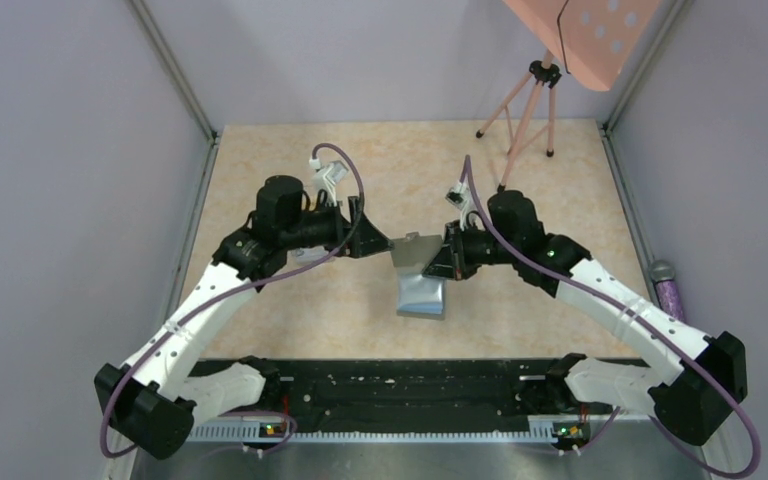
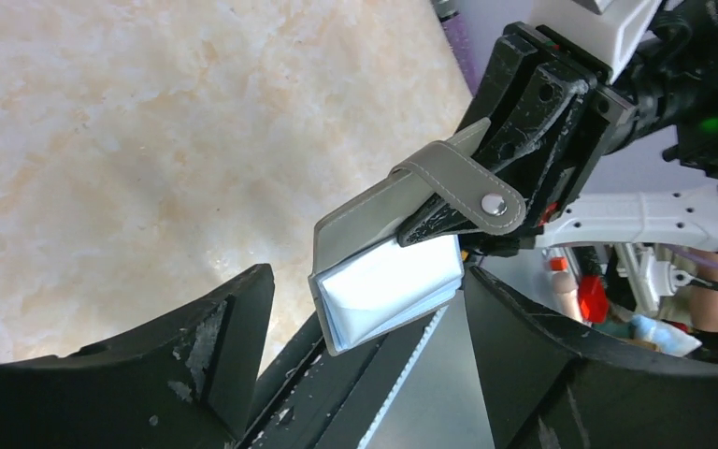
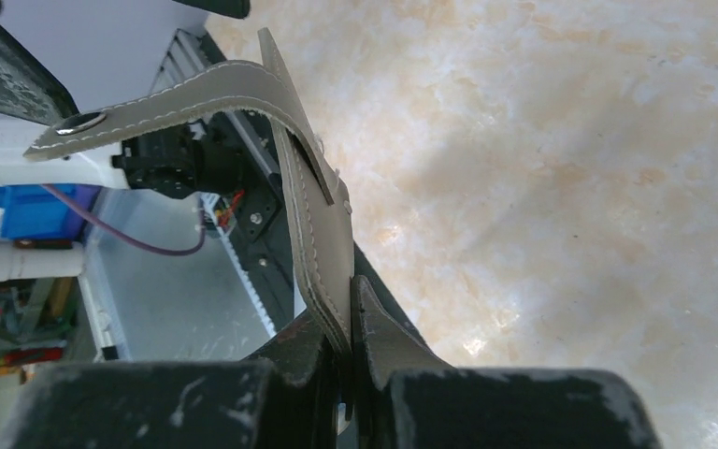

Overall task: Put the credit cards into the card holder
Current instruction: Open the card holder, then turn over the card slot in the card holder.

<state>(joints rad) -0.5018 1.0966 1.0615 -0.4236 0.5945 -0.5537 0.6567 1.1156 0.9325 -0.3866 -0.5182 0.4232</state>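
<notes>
The card holder (image 1: pixel 415 250), a grey folding wallet, is held above the table between my two arms. One flap (image 1: pixel 422 298) hangs down toward the near edge. My right gripper (image 3: pixel 351 309) is shut on the card holder's stitched grey edge (image 3: pixel 318 215). Its snap tab (image 3: pixel 150 103) curls away to the left. My left gripper (image 2: pixel 366 281) stands open, its fingers (image 2: pixel 234 318) either side of the card holder's (image 2: pixel 365 220) pale blue inside and apart from it. From above, the left gripper (image 1: pixel 380 243) faces the right gripper (image 1: pixel 445 255). The credit cards are out of view.
A pink-legged tripod (image 1: pixel 525 110) carrying a pink perforated board (image 1: pixel 590 30) stands at the back right. A purple cylinder (image 1: pixel 668 290) sits inside the right wall. A black rail (image 1: pixel 410 390) runs along the near edge between the arm bases. Grey walls enclose the marbled table (image 1: pixel 290 330).
</notes>
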